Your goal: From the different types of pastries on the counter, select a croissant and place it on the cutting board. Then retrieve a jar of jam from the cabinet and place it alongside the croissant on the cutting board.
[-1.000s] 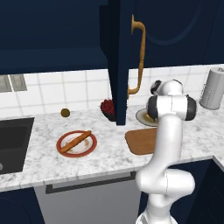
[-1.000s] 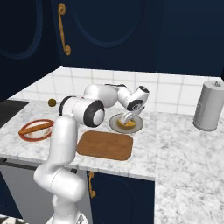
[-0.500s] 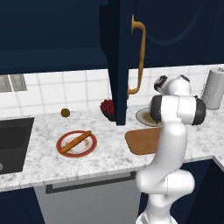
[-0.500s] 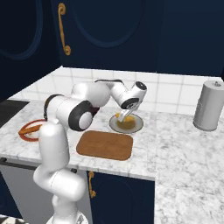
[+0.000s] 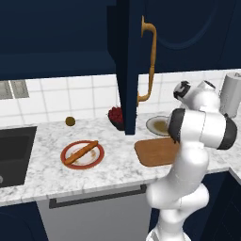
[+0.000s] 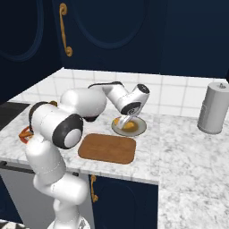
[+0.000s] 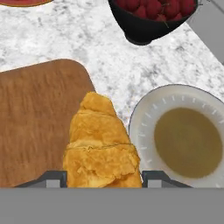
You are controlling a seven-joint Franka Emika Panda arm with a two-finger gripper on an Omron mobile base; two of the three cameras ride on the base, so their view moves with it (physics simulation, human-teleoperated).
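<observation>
The hand (image 7: 100, 177) grips the golden croissant (image 7: 101, 144), lifted above the marble table (image 7: 52, 39) between the wooden cutting board (image 7: 37, 122) and a pale plate (image 7: 144, 127), near the berry bowl (image 7: 148, 19).

On the white marble counter with grey veining (image 5: 117, 162), the flat brown wooden cutting board (image 5: 157, 151) lies near the front edge, with the round pale plate holding a tan disc (image 5: 157, 125) just behind it. Left of that plate stands the dark bowl of red berries (image 5: 116, 116), partly behind the open navy cabinet door with its curved brass handle (image 5: 129, 70). Further left sits the round red-rimmed plate (image 5: 83, 155) with the long brown stick-shaped pastry (image 5: 81, 152) on it, a small dark round object (image 5: 70, 121) behind it, and the dark sink (image 5: 14, 153) at the far left. A grey cylindrical canister (image 6: 214, 108) stands well right of the board, by the wall. In the hand view, the golden lumpy croissant (image 7: 101, 144) sits between the gripper (image 7: 103, 178) fingertips, above the gap between board and pale plate.
</observation>
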